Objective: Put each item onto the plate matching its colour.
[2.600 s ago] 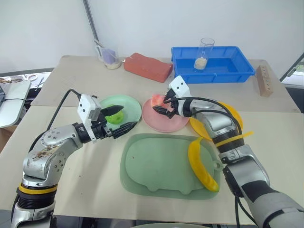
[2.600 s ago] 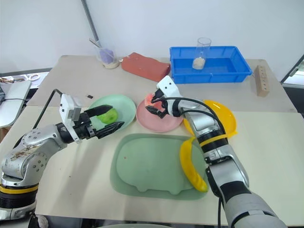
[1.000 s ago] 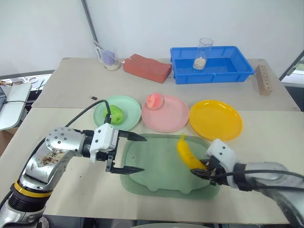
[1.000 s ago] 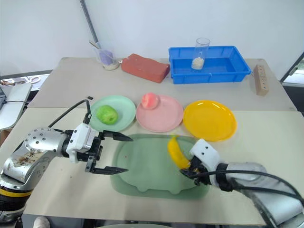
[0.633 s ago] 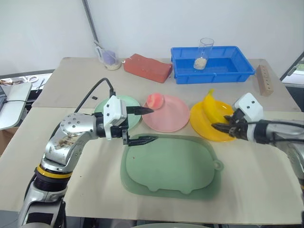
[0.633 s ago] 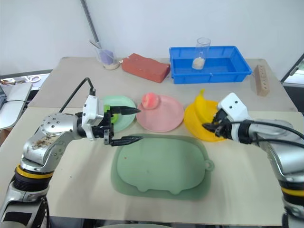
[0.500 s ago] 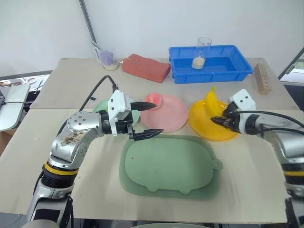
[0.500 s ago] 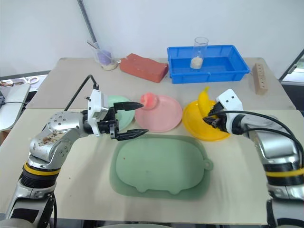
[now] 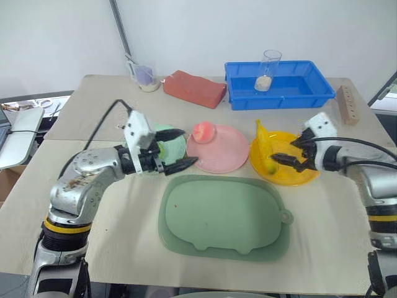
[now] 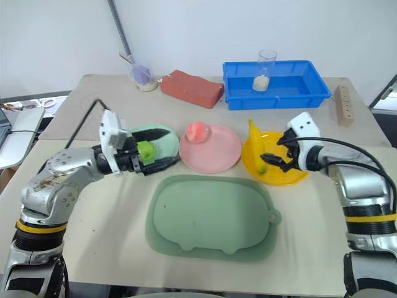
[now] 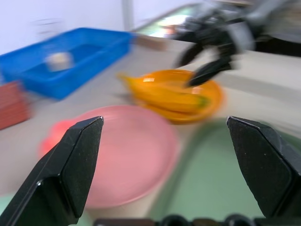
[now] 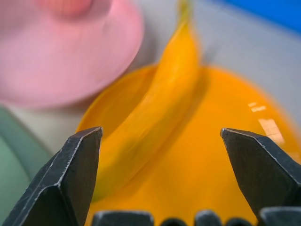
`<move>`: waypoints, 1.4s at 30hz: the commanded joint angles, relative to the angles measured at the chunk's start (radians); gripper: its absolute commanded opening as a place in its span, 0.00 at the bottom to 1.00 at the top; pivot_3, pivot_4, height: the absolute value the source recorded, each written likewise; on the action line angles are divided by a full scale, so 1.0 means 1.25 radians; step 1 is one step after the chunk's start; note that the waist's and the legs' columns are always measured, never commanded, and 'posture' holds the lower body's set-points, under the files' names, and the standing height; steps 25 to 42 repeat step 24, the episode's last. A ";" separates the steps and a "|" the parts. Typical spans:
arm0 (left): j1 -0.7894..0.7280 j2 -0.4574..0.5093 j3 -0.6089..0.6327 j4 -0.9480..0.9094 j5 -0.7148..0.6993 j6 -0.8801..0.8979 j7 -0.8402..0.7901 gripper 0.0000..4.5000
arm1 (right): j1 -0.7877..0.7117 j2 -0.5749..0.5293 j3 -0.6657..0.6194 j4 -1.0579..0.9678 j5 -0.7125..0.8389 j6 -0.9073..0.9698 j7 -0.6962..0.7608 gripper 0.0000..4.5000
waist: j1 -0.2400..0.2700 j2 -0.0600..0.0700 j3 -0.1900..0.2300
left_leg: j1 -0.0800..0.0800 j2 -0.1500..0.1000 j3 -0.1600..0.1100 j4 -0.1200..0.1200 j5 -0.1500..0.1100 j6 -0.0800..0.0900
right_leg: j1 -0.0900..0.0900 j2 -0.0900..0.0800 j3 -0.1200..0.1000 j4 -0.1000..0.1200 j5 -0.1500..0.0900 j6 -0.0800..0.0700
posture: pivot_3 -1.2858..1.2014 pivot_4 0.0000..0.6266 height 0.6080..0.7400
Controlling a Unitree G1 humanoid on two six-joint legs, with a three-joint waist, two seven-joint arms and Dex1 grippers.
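Note:
The yellow banana [image 9: 264,148] lies on the left part of the yellow plate [image 9: 296,175]. My right gripper [image 9: 282,150] stands open just right of it, over the plate, with nothing between its fingers. The right wrist view has the banana [image 12: 160,108] close ahead on the yellow plate [image 12: 216,169]. The pink-orange peach [image 9: 202,131] sits at the back left edge of the pink plate [image 9: 220,152]. The green apple [image 10: 144,149] rests on the mint green plate [image 10: 162,140]. My left gripper [image 9: 188,146] is open and empty, over that plate's right edge.
A dark-green tray [image 9: 223,214] lies bare in front of the plates. At the back stand a blue bin [image 9: 276,84] with a glass [image 9: 267,68], a red brick [image 9: 194,88], a cup [image 9: 146,76] and a wooden block [image 9: 346,104].
My right gripper carried the banana from the tray to the yellow plate, then opened and let it go there. My left gripper, still open, moved from the tray's left edge to the green plate.

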 commanded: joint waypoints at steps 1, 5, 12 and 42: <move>-0.012 0.013 0.106 0.065 0.044 -0.008 0.119 1.00 | 0.046 0.014 -0.145 -0.092 0.047 0.003 -0.044 1.00 | -0.001 -0.001 0.000 | 0.001 0.000 0.000 0.000 0.000 0.000 | 0.001 0.000 0.000 0.000 0.000 0.000 | 0.52 0.24 1.00; 0.010 0.027 0.261 0.279 0.173 -0.160 0.325 1.00 | 0.109 0.100 -0.290 -0.093 0.013 -0.081 -0.197 1.00 | -0.005 -0.002 0.000 | 0.002 0.000 -0.001 0.000 0.000 0.000 | 0.002 0.000 0.000 0.000 0.000 0.000 | 0.52 0.24 1.00; 0.072 0.001 0.367 0.532 0.252 -0.336 0.498 1.00 | 0.122 0.161 -0.297 0.180 -0.143 -0.385 -0.402 1.00 | -0.001 0.000 -0.001 | 0.003 0.000 0.000 -0.002 0.000 0.000 | 0.001 -0.001 0.000 -0.001 0.000 0.000 | 0.52 0.24 1.00; 0.037 0.025 0.339 0.771 0.286 -0.485 0.537 1.00 | -0.052 0.122 -0.257 0.634 -0.186 -0.639 -0.486 1.00 | -0.005 -0.001 -0.001 | 0.005 -0.002 0.001 -0.004 0.001 -0.001 | 0.003 -0.003 0.000 -0.001 0.000 0.000 | 0.52 0.24 1.00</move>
